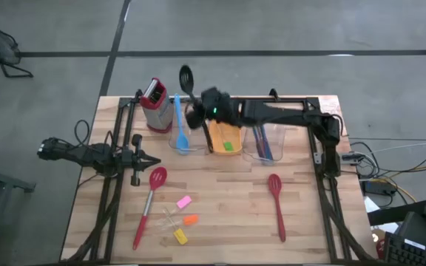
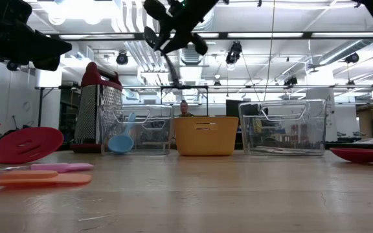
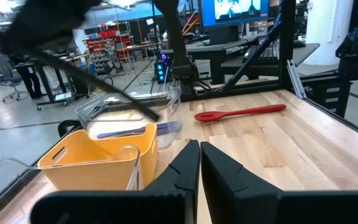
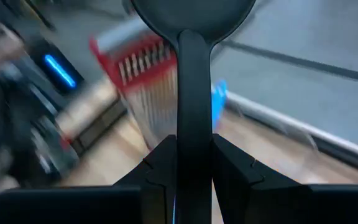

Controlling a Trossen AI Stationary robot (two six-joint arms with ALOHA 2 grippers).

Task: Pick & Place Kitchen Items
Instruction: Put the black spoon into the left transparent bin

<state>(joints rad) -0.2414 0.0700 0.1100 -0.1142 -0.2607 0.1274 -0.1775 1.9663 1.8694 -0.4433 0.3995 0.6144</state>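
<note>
no legible writing; right gripper (image 4: 193, 163) clamped on black spoon (image 1: 186, 78) over bins, left gripper (image 3: 200, 163) clenched, idle at table's left.

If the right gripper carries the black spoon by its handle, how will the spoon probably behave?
The black spoon looks like rigid plastic, so it probably stays straight. The right gripper pinches only its narrow smooth handle, so it may swivel or slip. Probably light, given its thin profile.

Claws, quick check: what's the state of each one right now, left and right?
Left claw: shut, holding nothing, waiting at the table's left edge.
Right claw: shut on the black spoon, held over the bins.
</note>
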